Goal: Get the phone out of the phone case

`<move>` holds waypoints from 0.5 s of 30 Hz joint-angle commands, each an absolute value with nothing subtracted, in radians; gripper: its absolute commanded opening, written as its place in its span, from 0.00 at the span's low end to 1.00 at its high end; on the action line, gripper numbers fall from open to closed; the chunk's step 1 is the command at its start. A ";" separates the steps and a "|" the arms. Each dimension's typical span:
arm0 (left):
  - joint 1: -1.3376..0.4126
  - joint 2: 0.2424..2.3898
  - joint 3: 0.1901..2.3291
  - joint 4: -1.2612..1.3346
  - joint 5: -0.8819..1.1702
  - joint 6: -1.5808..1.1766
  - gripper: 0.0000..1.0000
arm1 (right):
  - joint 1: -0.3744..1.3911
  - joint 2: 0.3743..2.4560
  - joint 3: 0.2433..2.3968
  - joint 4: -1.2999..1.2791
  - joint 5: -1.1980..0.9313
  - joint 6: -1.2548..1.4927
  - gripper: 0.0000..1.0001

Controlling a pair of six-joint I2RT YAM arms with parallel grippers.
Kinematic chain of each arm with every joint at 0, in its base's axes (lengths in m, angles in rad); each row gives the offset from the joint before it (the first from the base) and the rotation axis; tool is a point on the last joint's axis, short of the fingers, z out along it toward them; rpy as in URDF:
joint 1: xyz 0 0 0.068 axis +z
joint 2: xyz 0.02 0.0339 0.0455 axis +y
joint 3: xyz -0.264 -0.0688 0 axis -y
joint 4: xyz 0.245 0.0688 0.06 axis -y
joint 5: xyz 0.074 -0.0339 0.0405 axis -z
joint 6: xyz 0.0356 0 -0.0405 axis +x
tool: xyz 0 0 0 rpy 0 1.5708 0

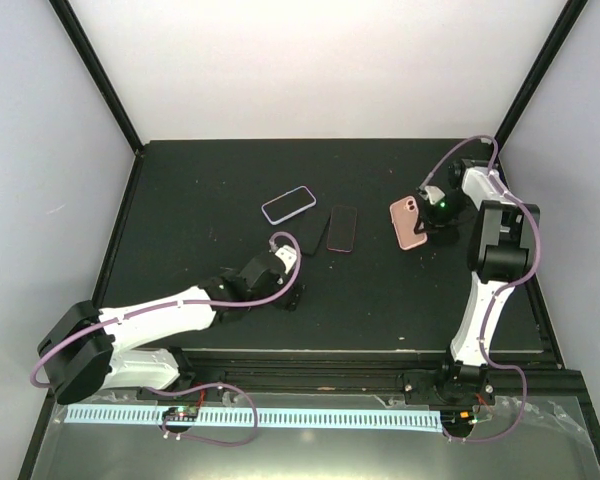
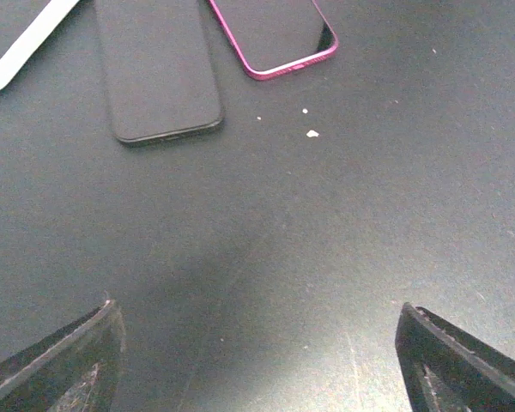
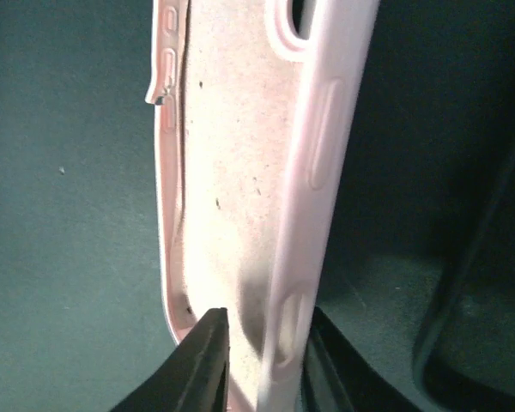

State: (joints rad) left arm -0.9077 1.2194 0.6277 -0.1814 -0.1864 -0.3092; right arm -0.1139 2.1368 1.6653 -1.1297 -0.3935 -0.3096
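The table (image 1: 200, 200) is a flat black mat with a black frame. Pale bare walls (image 1: 330, 60) rise on three sides, with dark posts in the far corners. A few white crumbs (image 2: 312, 133) lie on the mat.

Four phone-shaped things are in view. Take the black phone (image 2: 159, 73) as the marker; it lies flat, screen up, near the middle of the table. Just to its right lies a second phone with a magenta edge (image 1: 342, 228), close beside it but not touching. Just beyond it to the left lies a pale-rimmed case (image 1: 288, 204), set at an angle. Whether that case holds anything cannot be told. Well to the right of the black phone is the pink case (image 1: 408, 222), with its camera cutout at the far end.

That makes two phones and two cases.

The right gripper (image 3: 266, 343) is clamped on one side wall of the pink case, and the case's speckled inner lining is exposed. The left gripper (image 2: 259, 326) hangs just on the near side of the black phone, with its fingers spread wide and holding nothing.
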 commanded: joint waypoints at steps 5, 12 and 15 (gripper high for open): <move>-0.832 1.314 0.739 -0.139 -0.317 -0.351 0.93 | -0.117 1.965 1.580 -1.034 -0.301 -0.268 0.32; -0.651 1.436 0.891 -0.089 -0.312 -0.379 0.94 | -0.115 1.671 1.398 -1.032 -0.397 -0.263 0.37; -0.576 1.529 0.991 -0.074 -0.252 -0.384 0.95 | -0.106 1.493 1.294 -1.043 -0.504 -0.282 0.37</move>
